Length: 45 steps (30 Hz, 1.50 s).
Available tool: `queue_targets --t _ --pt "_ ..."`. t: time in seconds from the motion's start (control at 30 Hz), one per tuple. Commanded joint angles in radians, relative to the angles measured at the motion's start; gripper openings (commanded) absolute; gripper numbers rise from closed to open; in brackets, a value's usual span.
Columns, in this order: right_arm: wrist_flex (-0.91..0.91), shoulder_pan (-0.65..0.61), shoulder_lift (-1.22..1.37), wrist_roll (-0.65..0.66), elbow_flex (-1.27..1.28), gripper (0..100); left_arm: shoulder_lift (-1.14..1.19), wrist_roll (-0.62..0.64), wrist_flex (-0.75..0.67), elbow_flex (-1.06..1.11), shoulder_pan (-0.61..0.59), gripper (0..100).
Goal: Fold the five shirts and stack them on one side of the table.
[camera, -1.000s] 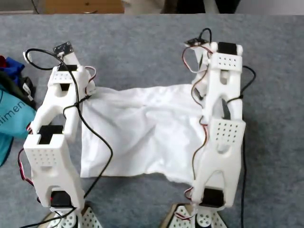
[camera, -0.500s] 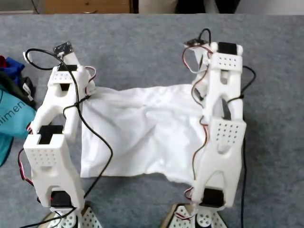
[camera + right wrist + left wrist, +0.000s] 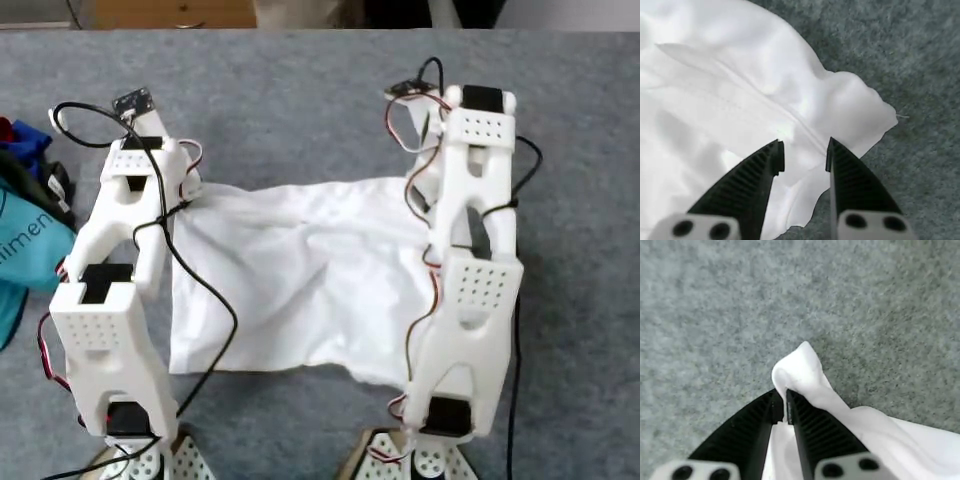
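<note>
A white shirt [image 3: 300, 280] lies spread and wrinkled on the grey table between my two arms. My left gripper [image 3: 786, 405] is shut on a pinched-up far left corner of the white shirt [image 3: 805, 375], low over the table. At the shirt's far right corner my right gripper [image 3: 804, 149] stands open just above the cloth [image 3: 740, 90], holding nothing. In the high view the left arm [image 3: 125, 230] stands along the shirt's left edge and the right arm [image 3: 470, 250] along its right edge.
A heap of other shirts, teal [image 3: 20, 250] and blue [image 3: 25, 140] among them, lies at the table's left edge. The grey table [image 3: 300, 110] runs bare beyond the white shirt. A wooden edge [image 3: 170, 12] shows past the table's far side.
The right arm has shifted slightly to the right and toward the shirt's corner. The left arm and the shirt have stayed where they were.
</note>
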Motion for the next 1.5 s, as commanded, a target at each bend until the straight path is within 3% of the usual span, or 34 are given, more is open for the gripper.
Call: queue_targets --t 0.0,0.57,1.27,1.47 --pt "0.023 0.022 -0.082 0.018 0.005 15.8 -0.004 -0.006 -0.015 -0.032 0.021 2" --pt "0.02 0.022 0.097 0.069 -0.099 15.8 -0.004 -0.006 -0.015 -0.032 0.021 2" --pt "0.021 0.085 0.102 0.175 -0.097 15.5 -0.004 -0.006 -0.015 -0.032 0.021 2" --pt "0.021 0.085 0.102 0.175 -0.096 3.7 -0.004 -0.006 -0.015 -0.032 0.021 2"
